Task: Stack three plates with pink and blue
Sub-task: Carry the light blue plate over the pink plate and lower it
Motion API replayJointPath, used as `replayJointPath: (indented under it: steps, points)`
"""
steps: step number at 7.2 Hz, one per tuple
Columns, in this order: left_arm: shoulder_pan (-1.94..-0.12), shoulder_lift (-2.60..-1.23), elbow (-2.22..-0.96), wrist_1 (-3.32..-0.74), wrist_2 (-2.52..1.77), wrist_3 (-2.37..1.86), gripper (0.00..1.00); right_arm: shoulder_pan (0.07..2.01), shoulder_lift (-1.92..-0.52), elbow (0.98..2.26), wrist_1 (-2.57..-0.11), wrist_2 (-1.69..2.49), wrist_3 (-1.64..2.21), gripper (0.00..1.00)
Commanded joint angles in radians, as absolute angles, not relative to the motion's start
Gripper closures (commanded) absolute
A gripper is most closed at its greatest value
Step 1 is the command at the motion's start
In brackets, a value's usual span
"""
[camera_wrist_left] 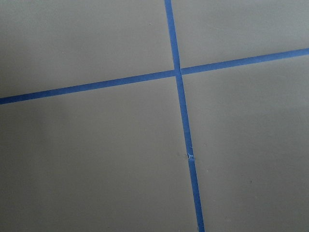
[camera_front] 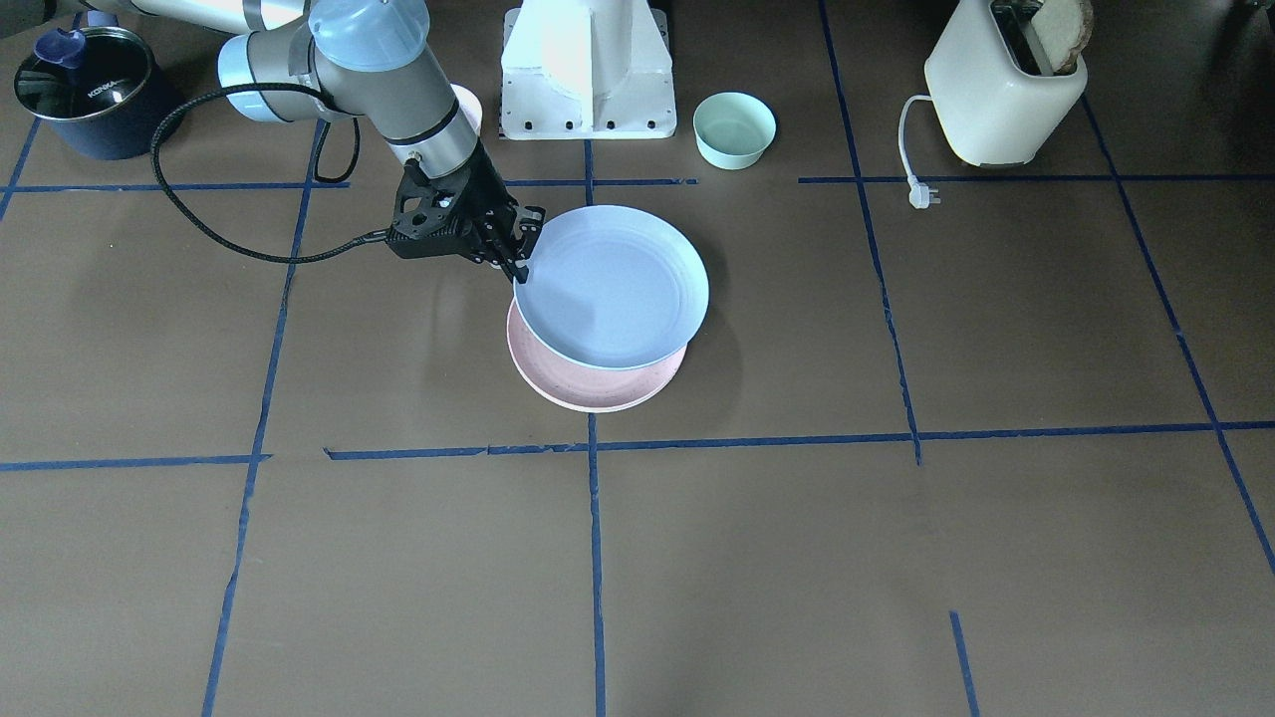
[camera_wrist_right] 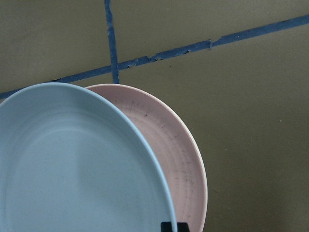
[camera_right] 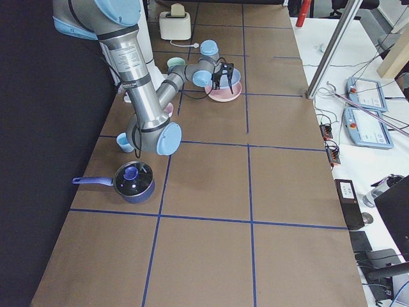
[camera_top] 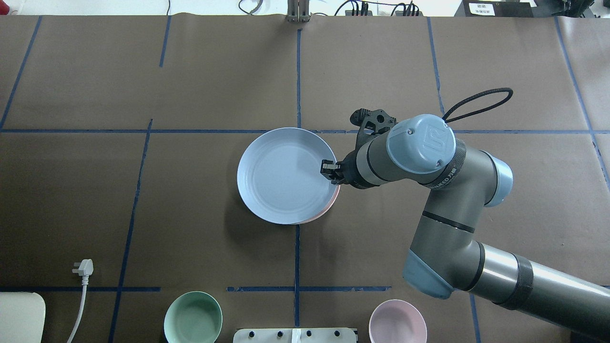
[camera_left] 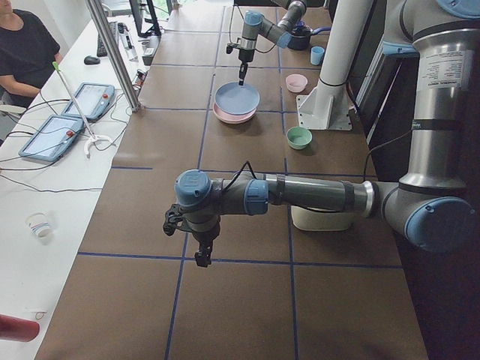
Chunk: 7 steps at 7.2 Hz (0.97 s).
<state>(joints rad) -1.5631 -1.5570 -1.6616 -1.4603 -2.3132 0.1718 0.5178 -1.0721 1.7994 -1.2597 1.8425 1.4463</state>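
My right jaws pinch the rim of the blue plate (camera_front: 613, 289), which reaches ahead of them, just above the pink plate (camera_front: 598, 388) and off-centre. I judge it light, stiff and slick, so the rim grip suits, though it may tilt.

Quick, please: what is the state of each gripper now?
Left gripper: empty; whether open or closed cannot be told.
Right gripper: closed on the rim of the blue plate.
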Motion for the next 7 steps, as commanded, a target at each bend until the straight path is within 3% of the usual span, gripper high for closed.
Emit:
replayJointPath:
  steps: [1, 3, 4, 5, 7]
  points:
    - [-1.565, -1.559, -1.663, -1.46, -2.313, 0.172, 0.0, 0.522, -1.072, 1.776, -1.259, 1.841, 1.442, 1.0]
    - [-1.569, -1.562, -1.664, -1.462, -2.313, 0.172, 0.0, 0.526, -1.072, 1.766, -1.258, 1.841, 1.437, 0.97]
    - [-1.569, -1.563, -1.664, -1.462, -2.313, 0.172, 0.0, 0.534, -1.069, 1.766, -1.256, 1.841, 1.443, 0.77]
    - [-1.569, -1.568, -1.664, -1.462, -2.313, 0.172, 0.0, 0.535, -1.068, 1.764, -1.255, 1.841, 1.448, 0.01]
    - [-1.569, -1.568, -1.664, -1.462, -2.313, 0.172, 0.0, 0.551, -1.071, 1.767, -1.258, 1.845, 1.444, 0.0]
